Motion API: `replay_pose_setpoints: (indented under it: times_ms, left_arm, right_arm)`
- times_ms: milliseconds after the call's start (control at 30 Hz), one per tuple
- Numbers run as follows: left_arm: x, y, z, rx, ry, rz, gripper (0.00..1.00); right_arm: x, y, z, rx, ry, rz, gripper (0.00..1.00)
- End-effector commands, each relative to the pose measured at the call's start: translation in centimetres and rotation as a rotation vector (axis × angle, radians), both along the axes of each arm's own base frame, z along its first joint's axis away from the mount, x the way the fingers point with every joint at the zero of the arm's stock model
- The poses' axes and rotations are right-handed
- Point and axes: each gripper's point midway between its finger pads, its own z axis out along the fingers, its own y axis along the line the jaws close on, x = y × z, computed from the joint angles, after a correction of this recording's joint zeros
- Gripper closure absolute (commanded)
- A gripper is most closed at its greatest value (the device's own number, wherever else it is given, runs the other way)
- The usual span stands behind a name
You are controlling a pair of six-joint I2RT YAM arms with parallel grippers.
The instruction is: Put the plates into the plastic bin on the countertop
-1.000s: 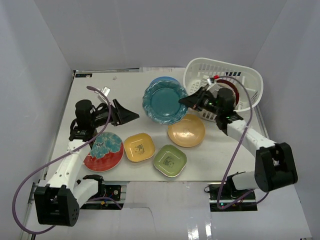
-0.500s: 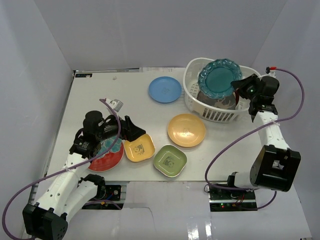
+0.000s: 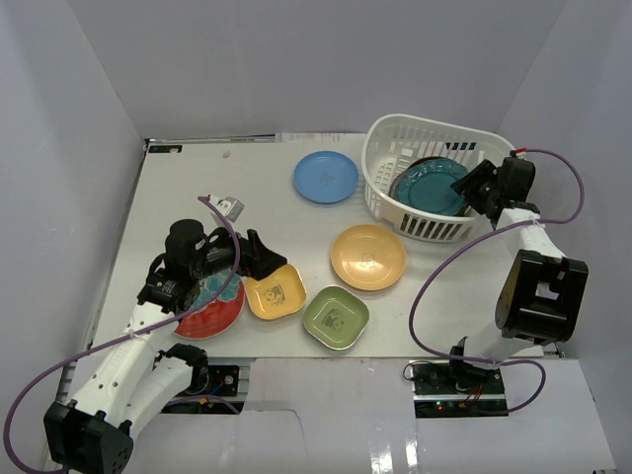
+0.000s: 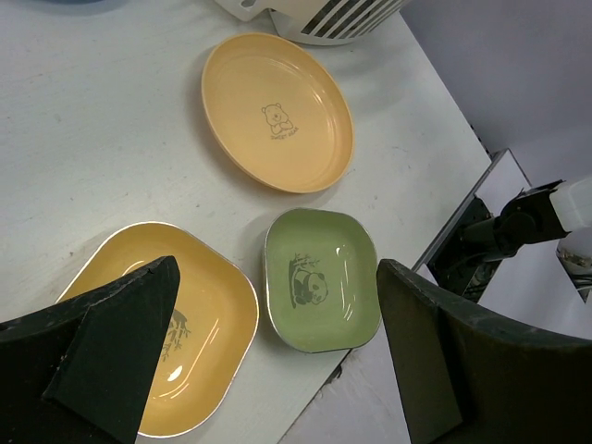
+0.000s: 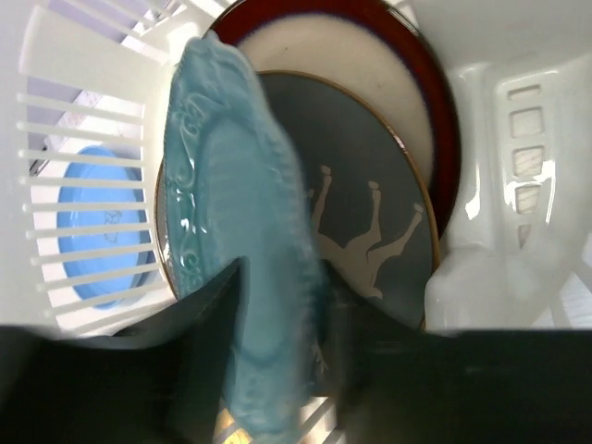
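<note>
The teal scalloped plate (image 3: 432,186) lies tilted inside the white plastic bin (image 3: 395,138), over a grey patterned plate (image 5: 361,213) and a maroon-rimmed plate (image 5: 370,55). Its blurred rim (image 5: 231,231) sits between the parted fingers of my right gripper (image 5: 282,287), which hangs open at the bin's right rim (image 3: 472,186). My left gripper (image 3: 265,259) is wide open and empty (image 4: 277,268) above the yellow plate (image 3: 276,292) and the green plate (image 3: 336,317). On the countertop (image 3: 197,188) also lie the orange plate (image 3: 367,257), the light blue plate (image 3: 326,177) and the red plate (image 3: 204,301).
The left arm partly covers the red plate. The green plate (image 4: 319,291) lies close to the countertop's near edge, with the arm mounts and cables just below it. Pale grey walls close in the countertop on three sides.
The right arm swung the teal plate from mid-table into the bin, lowered it, and its jaws parted. The left arm dropped toward the yellow plate, then stayed still.
</note>
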Motion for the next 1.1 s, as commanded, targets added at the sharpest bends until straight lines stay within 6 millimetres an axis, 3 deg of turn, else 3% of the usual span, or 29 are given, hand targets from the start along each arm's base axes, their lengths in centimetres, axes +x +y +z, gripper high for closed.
replay_pose_setpoints:
  times_ms: [0,33,133,200,367,567,600,633,667,700,767,800,833,867,900,967,1000,1033,1067]
  left_arm:
    - [0.1,0.1,0.0,0.012,-0.014,0.003,0.02]
    - [0.1,0.1,-0.1,0.014,-0.016,0.004,0.02]
    - [0.3,0.3,0.0,0.017,-0.019,0.018,0.02]
    - [0.4,0.5,0.0,0.022,-0.024,0.035,0.02]
    - [1.3,1.3,0.3,0.031,-0.034,0.110,0.02]
    - [2.7,2.4,2.3,0.035,-0.075,0.206,0.02]
    - [2.9,2.5,3.1,0.029,-0.091,0.220,0.02]
    - [3.1,2.7,3.8,0.024,-0.105,0.236,0.02]
    - [3.3,3.0,4.4,0.019,-0.114,0.265,0.02]
    - [3.5,3.2,5.8,0.005,-0.141,0.283,0.02]
    - [3.6,3.7,7.6,-0.018,-0.176,0.315,0.02]
    - [3.9,4.3,8.5,-0.029,-0.191,0.362,0.02]
    - [3.9,4.7,9.7,-0.041,-0.216,0.388,0.02]
    - [3.6,5.2,10.8,-0.059,-0.244,0.414,0.02]
    - [3.8,6.2,11.6,-0.064,-0.266,0.470,0.02]
    - [3.2,7.3,13.6,-0.088,-0.322,0.522,0.02]
    - [3.0,7.8,14.4,-0.097,-0.343,0.545,0.02]
    - [2.9,8.4,15.0,-0.105,-0.359,0.576,0.02]
    - [2.7,9.2,16.0,-0.118,-0.384,0.616,0.02]
  right_arm:
    - [2.2,-1.8,5.3,-0.129,-0.142,-0.041,0.44]
    - [2.0,-1.8,5.0,-0.152,-0.110,-0.041,0.22]
    - [2.0,-2.3,5.2,-0.268,-0.042,-0.042,0.01]
    - [2.0,-3.9,5.5,-0.375,-0.015,-0.105,0.09]
    - [1.8,-4.8,7.2,-0.489,-0.015,-0.181,0.10]
    - [1.9,-3.0,8.5,-0.552,-0.016,-0.123,0.10]
    - [2.0,-1.4,9.3,-0.545,-0.059,-0.097,0.05]
    - [1.6,0.0,8.7,-0.533,-0.078,-0.057,0.01]
    - [1.3,2.2,11.2,-0.512,-0.178,-0.021,0.03]
    - [0.8,6.5,12.0,-0.454,-0.242,0.096,0.13]
    - [-1.1,11.2,12.8,-0.387,-0.315,0.223,0.26]
    - [-2.6,16.0,13.3,-0.349,-0.367,0.334,0.47]
    - [-4.0,18.9,13.9,-0.300,-0.415,0.425,0.56]
    - [-5.3,21.2,12.6,-0.272,-0.404,0.489,0.62]
    - [-7.5,25.5,12.5,-0.221,-0.433,0.611,0.66]
    - [-11.2,30.9,10.7,-0.143,-0.410,0.784,0.69]
    - [-12.0,32.6,10.7,-0.116,-0.428,0.826,0.70]
    - [-12.9,34.6,9.2,-0.098,-0.401,0.892,0.70]
    - [-14.8,37.1,8.7,-0.096,-0.408,0.980,0.71]
